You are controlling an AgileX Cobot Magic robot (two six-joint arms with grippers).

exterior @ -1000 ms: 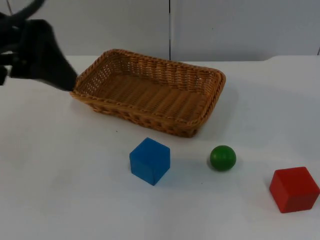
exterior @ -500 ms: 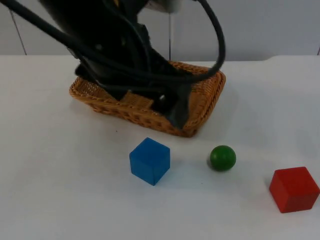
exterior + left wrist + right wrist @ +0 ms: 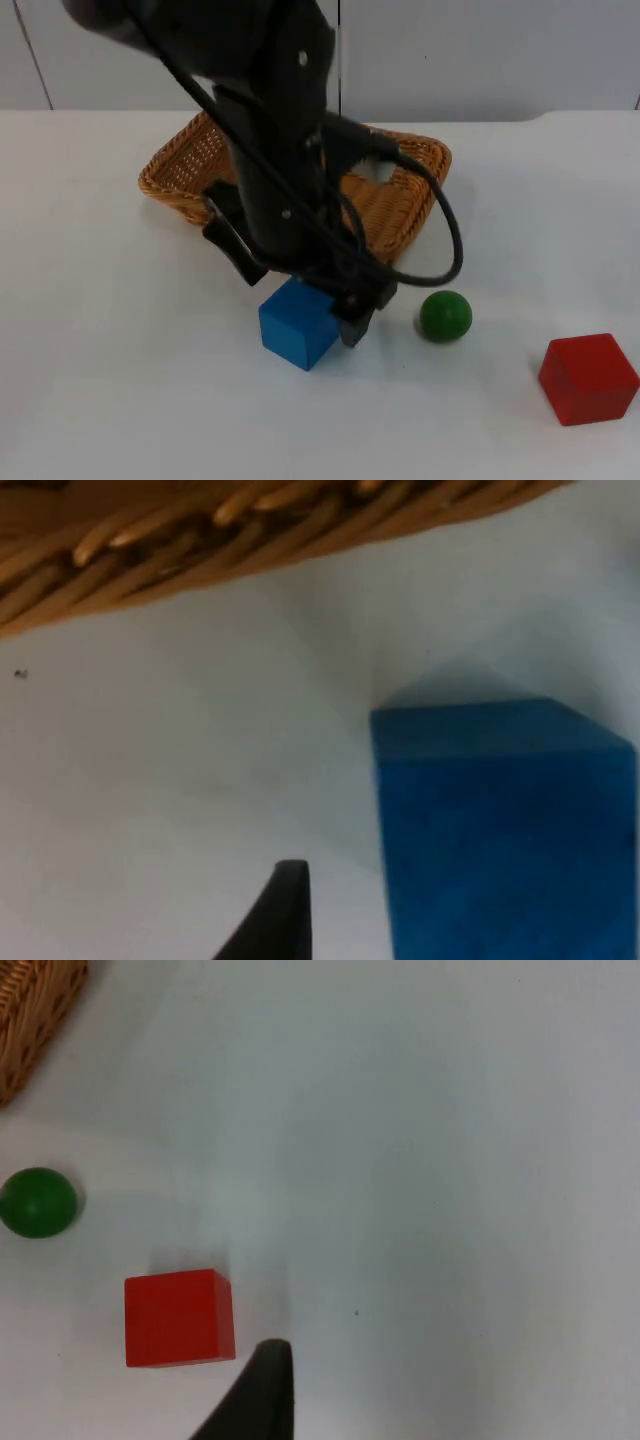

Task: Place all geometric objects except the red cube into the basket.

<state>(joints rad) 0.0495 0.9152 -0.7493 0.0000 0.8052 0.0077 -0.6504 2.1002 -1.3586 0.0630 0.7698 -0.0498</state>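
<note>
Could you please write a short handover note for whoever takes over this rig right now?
Left gripper: low over the table at the blue cube, between the cube and the basket; nothing visibly held.
Right gripper: waiting above the table by the red cube.
Things: blue cube, green ball and red cube all on the table in front of the basket.
Done: nothing seen in the basket so far.
Left: blue cube and green ball go into the basket; red cube stays out.
</note>
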